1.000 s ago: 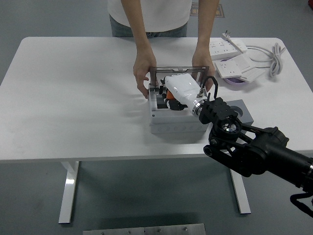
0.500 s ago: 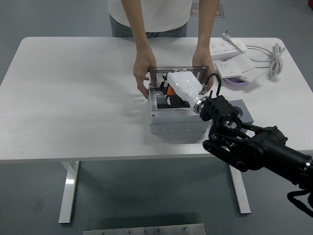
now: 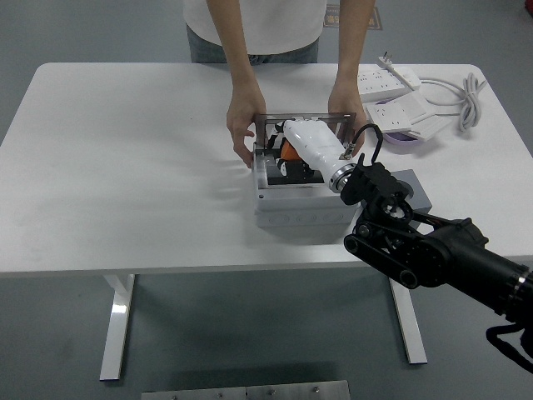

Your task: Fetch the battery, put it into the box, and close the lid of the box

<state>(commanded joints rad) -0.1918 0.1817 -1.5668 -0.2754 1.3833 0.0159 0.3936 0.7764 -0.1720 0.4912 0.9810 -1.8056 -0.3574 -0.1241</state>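
A grey box stands open at the table's middle, its clear lid upright along the far side. My right hand, white-shelled on a black arm, reaches over the box from the right. It is curled on an orange and black battery that shows under its palm, above the box's inside. The fingertips show at the hand's left side. A person at the far side holds the box, with one hand on its left and the other hand at its back right.
A grey block lies just right of the box, partly behind my forearm. Two white power strips and a coiled cable lie at the back right, with a purple object beside them.
My right hand has barely moved over the box, and the orange battery is still under it. The person's hands stayed where they were.
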